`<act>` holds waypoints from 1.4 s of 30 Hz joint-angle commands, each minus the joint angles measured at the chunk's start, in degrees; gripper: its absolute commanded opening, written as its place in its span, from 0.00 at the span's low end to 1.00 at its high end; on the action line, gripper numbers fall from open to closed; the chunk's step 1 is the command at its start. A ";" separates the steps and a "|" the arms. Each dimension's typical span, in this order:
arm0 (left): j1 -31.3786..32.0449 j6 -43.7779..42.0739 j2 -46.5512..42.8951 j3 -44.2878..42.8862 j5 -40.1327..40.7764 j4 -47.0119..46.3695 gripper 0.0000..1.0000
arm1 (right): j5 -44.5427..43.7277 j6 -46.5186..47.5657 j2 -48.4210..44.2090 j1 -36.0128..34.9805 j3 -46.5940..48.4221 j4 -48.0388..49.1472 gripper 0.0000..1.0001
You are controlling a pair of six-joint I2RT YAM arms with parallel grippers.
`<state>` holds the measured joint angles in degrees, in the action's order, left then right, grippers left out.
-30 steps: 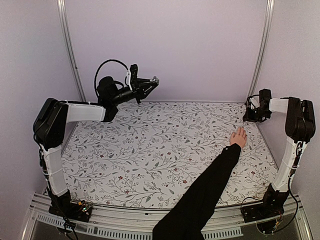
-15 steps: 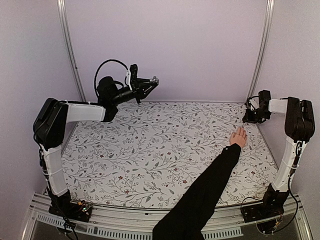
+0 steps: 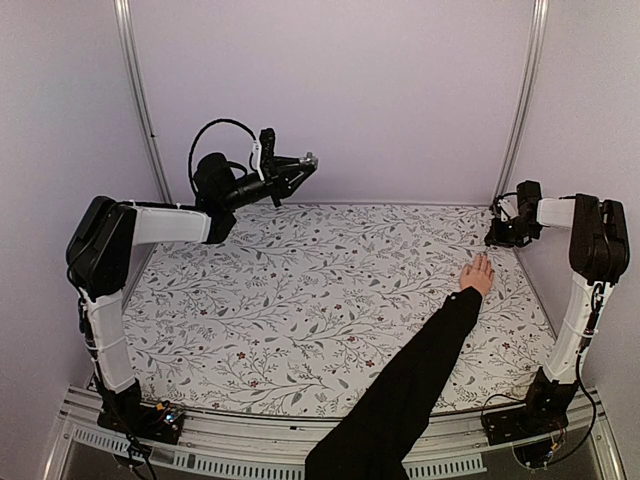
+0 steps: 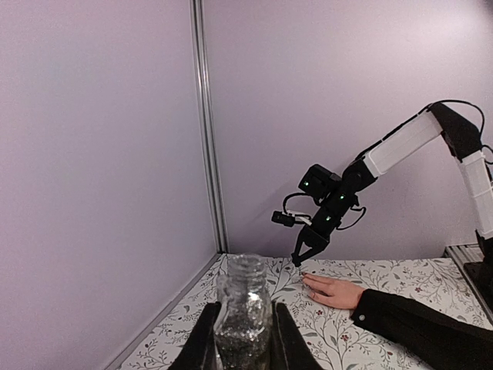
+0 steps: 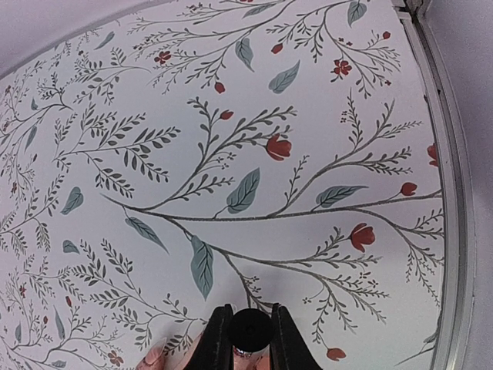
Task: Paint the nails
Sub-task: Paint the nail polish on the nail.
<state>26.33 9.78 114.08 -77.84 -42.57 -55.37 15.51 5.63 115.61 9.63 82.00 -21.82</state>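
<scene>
A bare hand (image 3: 477,274) with a long black sleeve (image 3: 420,370) lies flat on the flowered mat at the right. My right gripper (image 3: 492,236) hovers just beyond its fingertips, shut on a small black cap (image 5: 250,330). One pale nail (image 5: 155,353) shows at the bottom edge of the right wrist view; the other nails are hidden. My left gripper (image 3: 300,163) is raised at the back left, shut on an open, capless bottle of silver glitter polish (image 4: 245,308). The hand (image 4: 333,290) and the right gripper (image 4: 299,258) also show in the left wrist view.
The flowered mat (image 3: 300,290) covers the table. Lilac walls close the back and sides, with metal posts (image 3: 140,100) in the back corners. A raised metal edge (image 5: 451,193) runs along the mat's right side.
</scene>
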 commanded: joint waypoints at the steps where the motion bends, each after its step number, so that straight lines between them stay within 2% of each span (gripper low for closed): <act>1: -0.83 0.44 1.01 -0.29 0.47 -1.72 0.00 | -0.63 0.39 1.15 -0.40 -0.26 0.62 0.00; 42: -0.90 0.27 0.23 0.58 0.39 -1.50 0.00 | -4.02 0.70 0.38 -0.40 0.71 -0.04 0.00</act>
<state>26.17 9.78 114.08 -77.84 -42.57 -55.40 12.40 5.76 115.63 9.63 82.00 -21.87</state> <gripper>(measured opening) 0.181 0.136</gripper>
